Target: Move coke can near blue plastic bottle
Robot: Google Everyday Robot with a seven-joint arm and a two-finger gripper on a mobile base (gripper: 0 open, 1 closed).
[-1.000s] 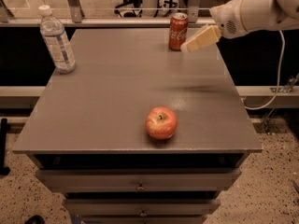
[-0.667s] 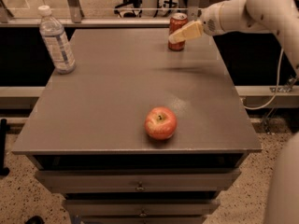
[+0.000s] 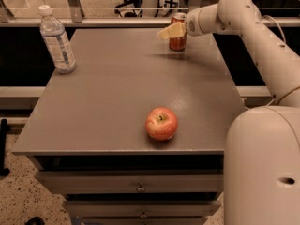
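Note:
The coke can (image 3: pixel 178 42) stands upright at the far right part of the grey table (image 3: pixel 117 93), red with a silver top. My gripper (image 3: pixel 169 31) reaches in from the right on the white arm and sits at the can's upper half, partly covering it on the near-left side. The blue plastic bottle (image 3: pixel 57 40) stands upright at the far left corner of the table, clear with a white cap and a pale label, well apart from the can.
A red apple (image 3: pixel 161 123) lies near the table's front edge, right of centre. My white arm and base (image 3: pixel 262 163) fill the right side. Drawers (image 3: pixel 140 187) sit under the tabletop. A rail runs behind the table.
My gripper has moved left from beside the can's right side to the can itself, now overlapping its upper part. The can, bottle and apple have not moved.

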